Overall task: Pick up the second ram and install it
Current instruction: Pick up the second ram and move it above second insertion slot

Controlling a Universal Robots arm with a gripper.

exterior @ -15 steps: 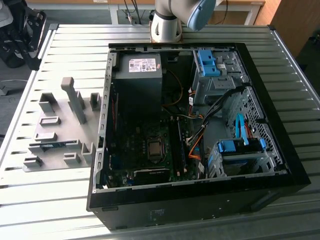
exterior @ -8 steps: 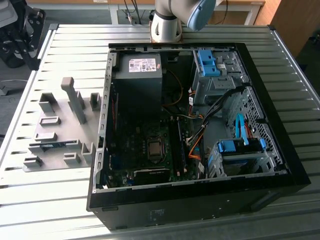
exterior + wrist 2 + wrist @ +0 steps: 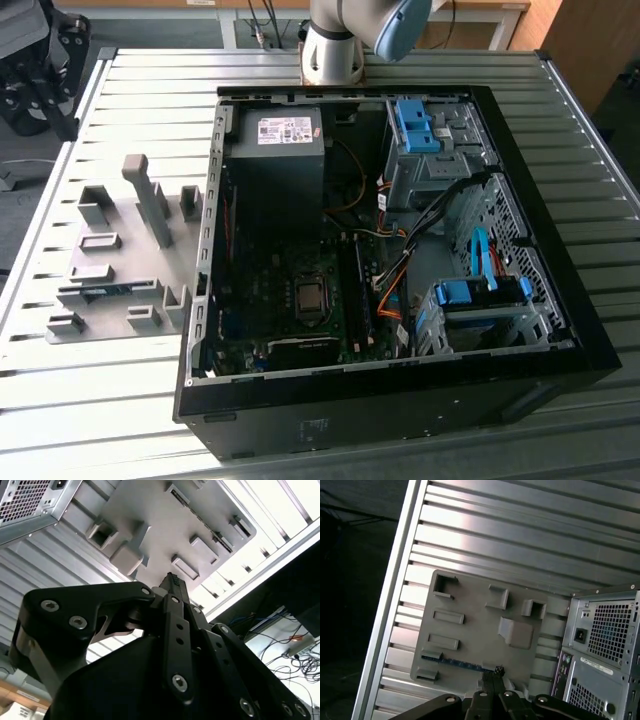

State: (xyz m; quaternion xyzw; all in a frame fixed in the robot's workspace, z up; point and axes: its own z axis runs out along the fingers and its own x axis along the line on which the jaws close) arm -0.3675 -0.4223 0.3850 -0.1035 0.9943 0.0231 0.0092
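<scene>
Closest to the lens in both wrist views is the gripper (image 3: 496, 671): black metal linkages with hex bolts, and the two fingers are pinched together with nothing between them, so it's closed and empty. It hangs well above the parts tray, with the tips roughly lined up with the ram.

Biggest to smallest from there:

- **Worktop:** The worktop (image 3: 150, 80) is ribbed aluminium with long parallel grooves and a fair bit of shine.
- **Case:** On the worktop lies the PC case (image 3: 350, 425), black sheet metal with the side panel off. Inside are a grey boxy power supply (image 3: 278, 150), blue plastic drive caddies (image 3: 425, 125) and a tangle of cables.
- **Tray:** At 9 o'clock from the case in the exterior view sits the fixture tray (image 3: 125, 255). It's matte grey and looks 3D printed to me, all blocky pockets and posts.
- **Ram:** The second ram (image 3: 105, 291) sits in a long pocket toward the tray's 6 o'clock edge. It's a thin, narrow blue-green board strip, and I can't tell whether it's on edge or flat.
- **Socket:** In the case, the square CPU socket (image 3: 310, 298) has the black slot rails (image 3: 360, 290) at its 3 o'clock.

I'd call this the approach part of the pick, since the stick is in its pocket and not yet grabbed. Getting hold of it calls for spreading the fingers first and coming down square across the thin board. There's little surface to pinch and the pocket walls sit close.
</scene>
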